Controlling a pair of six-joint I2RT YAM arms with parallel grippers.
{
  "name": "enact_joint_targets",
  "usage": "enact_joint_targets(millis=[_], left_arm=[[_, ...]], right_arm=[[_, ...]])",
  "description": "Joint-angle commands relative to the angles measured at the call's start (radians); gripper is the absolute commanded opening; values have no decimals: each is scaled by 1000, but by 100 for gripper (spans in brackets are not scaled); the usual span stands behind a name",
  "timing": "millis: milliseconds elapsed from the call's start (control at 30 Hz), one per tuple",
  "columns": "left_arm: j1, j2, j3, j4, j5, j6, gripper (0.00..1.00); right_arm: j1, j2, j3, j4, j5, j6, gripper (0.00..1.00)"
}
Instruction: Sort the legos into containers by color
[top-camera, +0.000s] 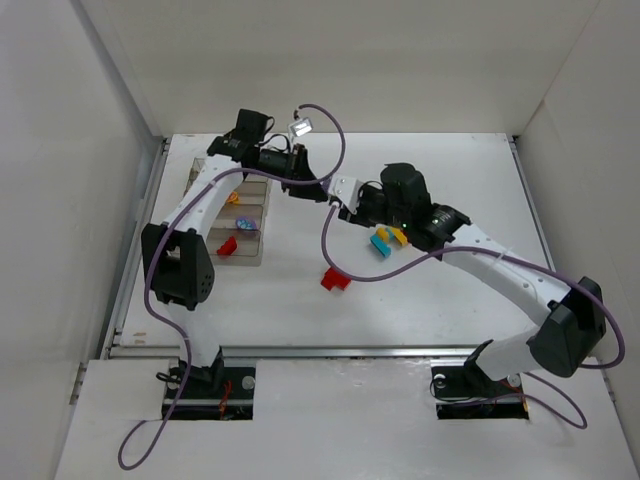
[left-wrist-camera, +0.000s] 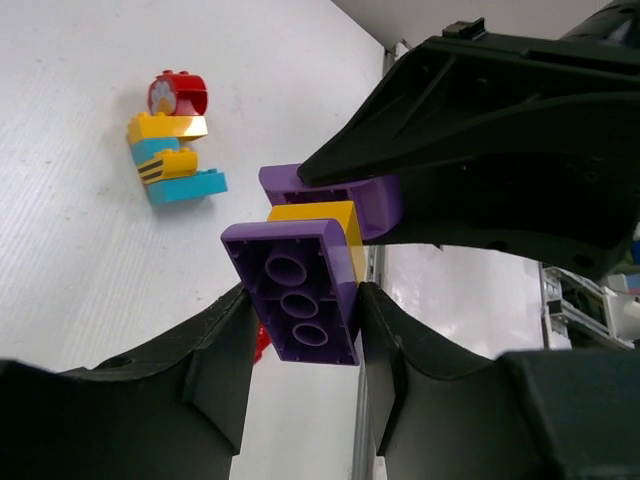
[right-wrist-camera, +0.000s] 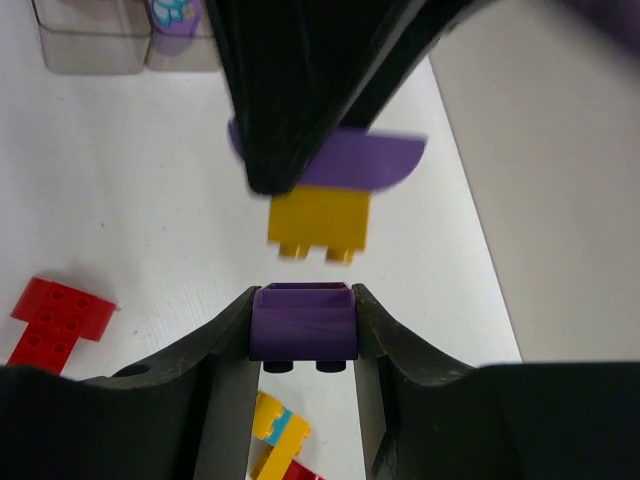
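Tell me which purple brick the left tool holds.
The purple brick showing its hollow underside, in the left tool; the other purple brick, beyond the yellow brick, is in the right tool.

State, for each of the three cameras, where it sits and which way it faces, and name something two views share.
Top external: above and behind the bases, looking down on the table; the left arm, right arm and containers show.
Left wrist: on its arm, looking along the left claw, shut on a purple brick; own fingers at the bottom.
Right wrist: likewise along the right claw, shut on the other purple brick; own fingers at the bottom.
Shared: both wrist views show the yellow brick between the claws.
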Motion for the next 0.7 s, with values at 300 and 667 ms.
enact_joint_targets(millis=[300, 667], left_arm=[[93, -66, 36, -125, -45, 184, 0], [45, -233, -307, -12, -560, 428, 0]], right_arm=[[-27, -14, -73, 22, -7, 52, 0], [-67, -3, 62, 84, -158, 245, 0]])
